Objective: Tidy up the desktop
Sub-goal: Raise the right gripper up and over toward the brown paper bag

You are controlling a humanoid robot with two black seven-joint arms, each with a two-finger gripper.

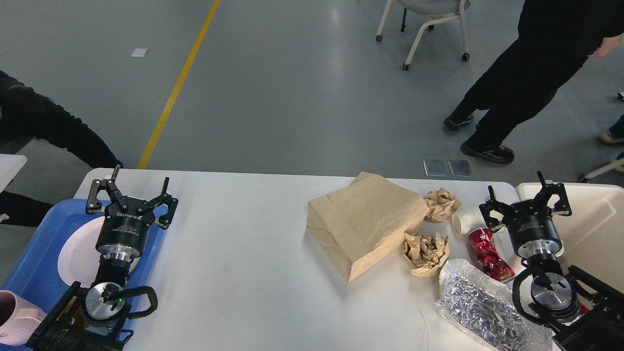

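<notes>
The right gripper [525,200] is wide open and empty, hanging over the white paper cup [467,220], likely to grab it. The left gripper [130,193], also wide open, waits over the blue tray [36,253]. Trash sits on the desktop's [234,253] right side, near the cream bin [594,229].

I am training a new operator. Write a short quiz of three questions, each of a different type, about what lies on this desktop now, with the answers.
1. True or false: the right claw is shut on the crushed red can.
2. Which lies nearest the front edge of the desktop? A) brown paper bag B) silver foil bag C) white paper cup
3. How many crumpled brown paper balls are there?

Key: 1 false, it is open and empty. 2 B. 3 two.
</notes>
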